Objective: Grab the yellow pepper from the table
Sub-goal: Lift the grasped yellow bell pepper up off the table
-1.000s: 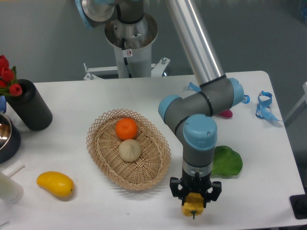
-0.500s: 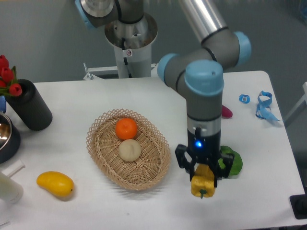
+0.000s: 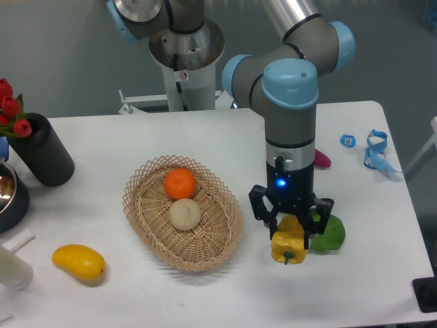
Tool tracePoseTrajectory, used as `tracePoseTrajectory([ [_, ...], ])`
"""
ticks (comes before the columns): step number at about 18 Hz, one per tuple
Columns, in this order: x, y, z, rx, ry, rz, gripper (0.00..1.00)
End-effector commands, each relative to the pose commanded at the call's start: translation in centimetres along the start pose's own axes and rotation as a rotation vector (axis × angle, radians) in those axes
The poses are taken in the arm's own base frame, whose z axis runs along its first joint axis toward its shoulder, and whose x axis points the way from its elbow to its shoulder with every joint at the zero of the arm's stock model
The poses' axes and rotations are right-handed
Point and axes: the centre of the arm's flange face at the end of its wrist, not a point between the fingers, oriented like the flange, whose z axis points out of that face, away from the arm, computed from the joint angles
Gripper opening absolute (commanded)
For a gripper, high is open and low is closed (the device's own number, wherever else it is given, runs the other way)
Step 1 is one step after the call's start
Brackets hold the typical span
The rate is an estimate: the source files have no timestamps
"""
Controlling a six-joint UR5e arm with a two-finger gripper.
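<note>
Holding the yellow pepper [image 3: 288,245] between its black fingers, the gripper [image 3: 289,232] points down at a slant over the near right part of the table [image 3: 205,137]. Jaws closed in on the pepper's upper half, one finger each side; lower lobes and the dark stem end hang out below them. The pepper has cleared the tabletop: its underside hangs well above the white surface.

Step judged: grasp made, lift in hand. Next move calls for a straight rise with the grip kept firm, since the pepper is held high on its body and the waxy lobed skin could slide between the pads.

Around the jaws:
- green leaf [image 3: 329,232] just behind and to the right side of the fingers, flat on the table, partly hidden by them
- wicker basket [image 3: 143,219] off to the left side, apart from the gripper, holding an orange [image 3: 179,183] and a pale round fruit [image 3: 184,214]
- smooth yellow mango [image 3: 78,262] far to the left, well apart; not the target

Writing: none readable. A small label on the arm's pedestal [image 3: 182,75] is too small to make out. A blue light [image 3: 280,182] glows on the wrist above the jaws.
</note>
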Motion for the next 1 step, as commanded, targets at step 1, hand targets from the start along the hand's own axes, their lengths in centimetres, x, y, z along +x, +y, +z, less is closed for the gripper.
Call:
tracePoseTrajectory([
  [1,0.00,0.00,0.00,0.000,0.000,0.000,0.21],
])
